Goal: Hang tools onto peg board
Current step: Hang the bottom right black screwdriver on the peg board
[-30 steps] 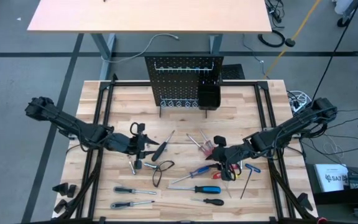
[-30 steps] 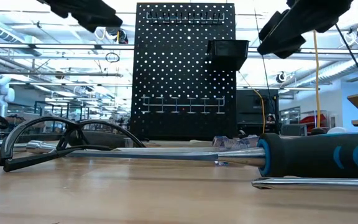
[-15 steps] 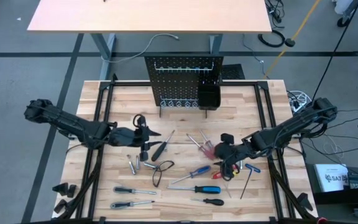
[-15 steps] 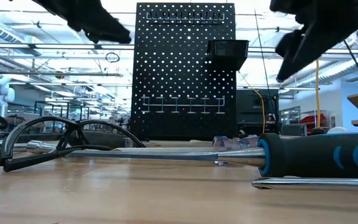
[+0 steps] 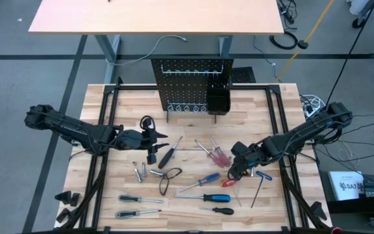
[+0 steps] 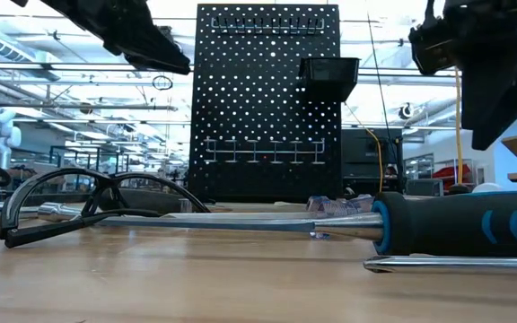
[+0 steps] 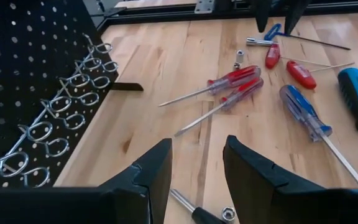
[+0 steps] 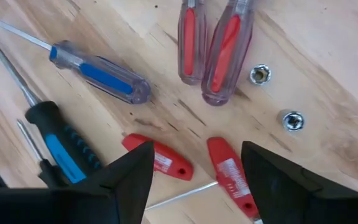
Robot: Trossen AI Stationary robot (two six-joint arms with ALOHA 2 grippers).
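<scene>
Black perforated metal, the upright peg board [image 5: 187,84] stands at the upper middle of the pale wooden surface [image 5: 128,104]. No hand tool can be made out on its rows of hooks, and the wire ring hooks [image 7: 73,99] the left wrist view sees are bare.

Your left tool [image 5: 160,138] has moved away from the loose silver bits at centre left and swung across towards the board. Its jaws stand moderately apart with nothing between them [image 7: 197,162]. It went across empty, so that move has brought no hand tool to the board.

Your right tool [image 5: 234,170] has changed more. A second ago it was narrower. Now it points down with the jaws spread wide [image 8: 196,155] and empty, just above the two short red-handled keys [image 8: 160,158] at centre right.

Beside them lie:
- the pair of clear screwdrivers with red cores [image 8: 219,53]
- the clear blue-cored screwdriver [image 8: 98,71]
- the black-and-blue-handled screwdriver [image 8: 58,149]
- two small silver sockets [image 8: 260,75]

This looks like a line-up for a pick, though I can't tell which red handle you mean. They lie close together, so centre on one before closing. All the hand tools in sight are on the surface, so the hanging is hardly begun.
</scene>
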